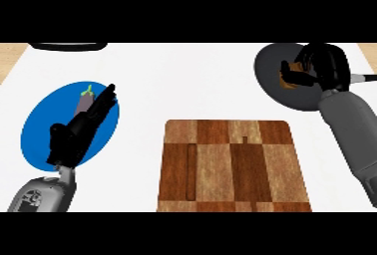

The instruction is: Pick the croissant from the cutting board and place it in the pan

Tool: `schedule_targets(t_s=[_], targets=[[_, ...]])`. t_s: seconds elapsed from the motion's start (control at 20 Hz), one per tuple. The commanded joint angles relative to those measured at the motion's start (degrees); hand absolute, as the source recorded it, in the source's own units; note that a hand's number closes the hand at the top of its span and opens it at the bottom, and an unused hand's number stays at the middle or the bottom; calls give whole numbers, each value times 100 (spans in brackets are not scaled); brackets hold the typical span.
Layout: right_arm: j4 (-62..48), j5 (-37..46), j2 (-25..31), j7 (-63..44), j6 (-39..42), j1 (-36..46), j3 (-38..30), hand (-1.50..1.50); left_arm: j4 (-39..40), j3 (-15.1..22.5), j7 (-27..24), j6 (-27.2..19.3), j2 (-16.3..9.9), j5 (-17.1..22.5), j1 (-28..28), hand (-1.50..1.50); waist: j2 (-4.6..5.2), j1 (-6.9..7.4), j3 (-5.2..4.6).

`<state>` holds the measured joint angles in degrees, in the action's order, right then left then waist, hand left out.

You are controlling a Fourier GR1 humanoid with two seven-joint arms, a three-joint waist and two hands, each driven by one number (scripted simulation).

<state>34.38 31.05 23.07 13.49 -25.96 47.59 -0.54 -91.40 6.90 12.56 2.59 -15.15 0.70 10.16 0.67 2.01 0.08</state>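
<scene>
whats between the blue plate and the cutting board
Nothing: in the head view only bare white counter separates the blue plate from the cutting board.

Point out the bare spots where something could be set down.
Free: the cutting board, and the white counter between blue plate and pan. Crowded: the pan, under the right hand; the plate, with eggplant and left hand.

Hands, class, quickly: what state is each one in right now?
Left hand: open, fingers straight, above the blue oval plate.
Right hand: closed on the brown croissant, above the dark grey round pan.
</scene>
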Motion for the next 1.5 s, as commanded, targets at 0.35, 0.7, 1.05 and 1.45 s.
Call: schedule_targets(t_s=[0.35,0.7,1.05,1.45], targets=[[-2362,199,338,-257,395,711,-301,-150,100,51,-278,134,103,-79,-47,0,86,174,-5],[-2657,-121,289,143,791,1055,-657,-150,-28,288,-338,121,240,-234,-151,0,157,354,17],[-2342,-1385,359,1151,1112,1087,-1897,-150,-72,154,-97,141,184,-160,137,0,181,352,45],[-2576,-2119,971,1848,2889,631,-2585,-150,-83,0,-55,179,82,-119,76,0,120,202,32]])
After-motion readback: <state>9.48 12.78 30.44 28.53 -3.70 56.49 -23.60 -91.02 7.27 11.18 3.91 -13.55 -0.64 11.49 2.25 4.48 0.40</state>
